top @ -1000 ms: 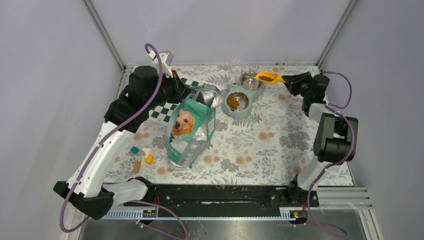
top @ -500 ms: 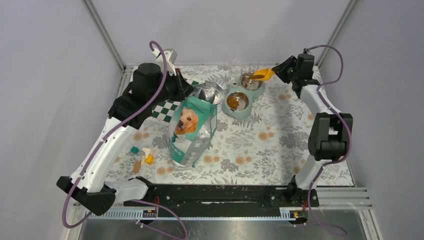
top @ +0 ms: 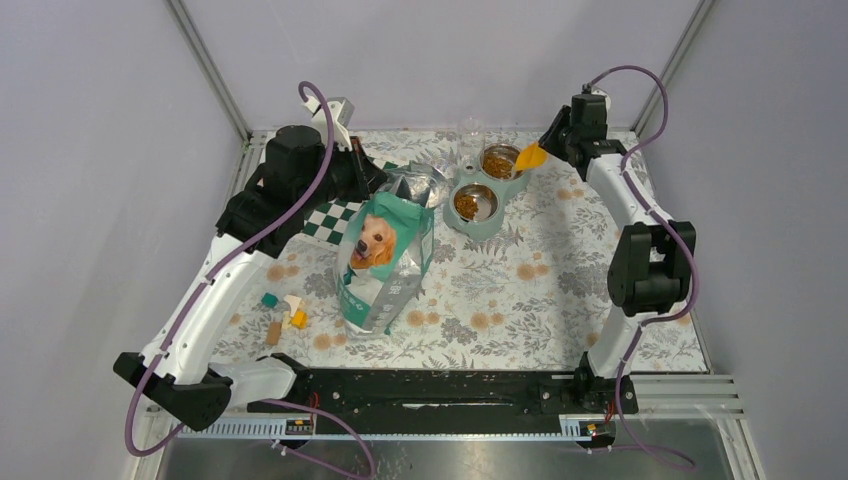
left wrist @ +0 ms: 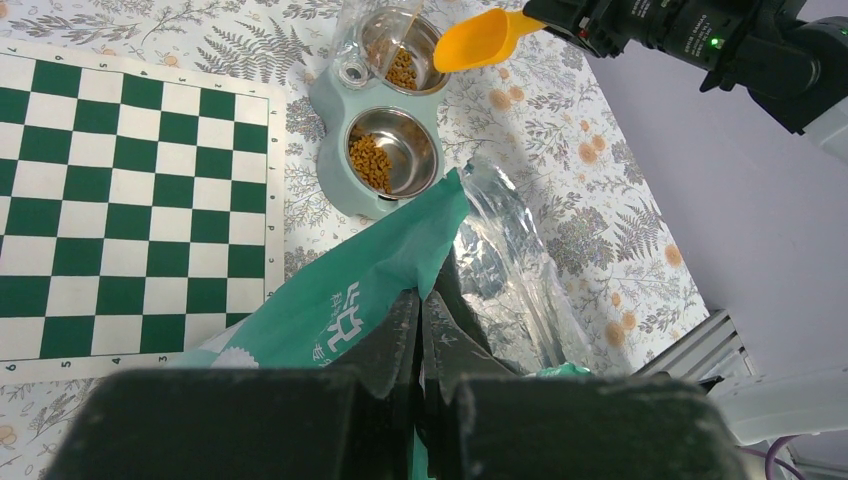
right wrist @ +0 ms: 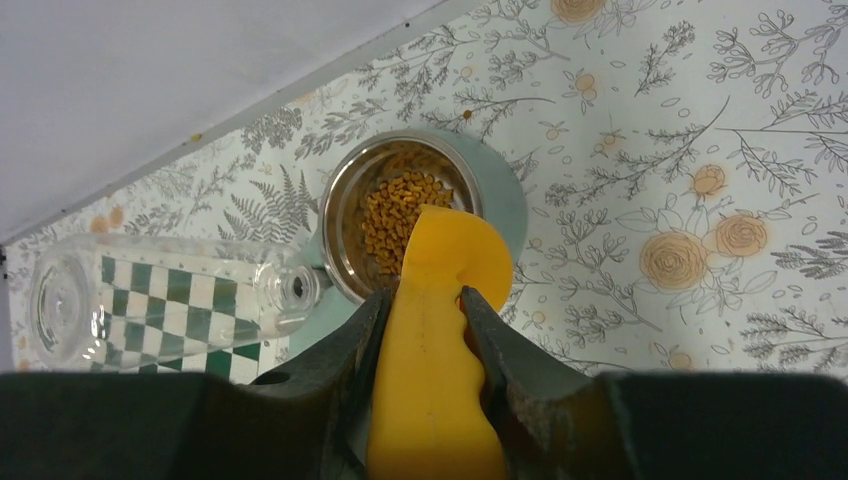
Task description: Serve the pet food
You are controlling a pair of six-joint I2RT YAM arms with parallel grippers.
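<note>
Right gripper is partly closed, clamped on the handle of the orange scoop. The scoop is tipped mouth-down above the far bowl, near the table's far edge, right of centre. I can't see inside the scoop from any view. Pet food sits in that far bowl, and there is more in the near bowl, piled on one side. Both bowls sit in one teal feeder, with a clear bottle just beside the far bowl. Left gripper is fully closed, pinching the top edge of the teal bag. The bag stands upright and open mid-table, near the feeder. A checkered mat lies toward the far left corner, and a few small blocks near the left edge.
</note>
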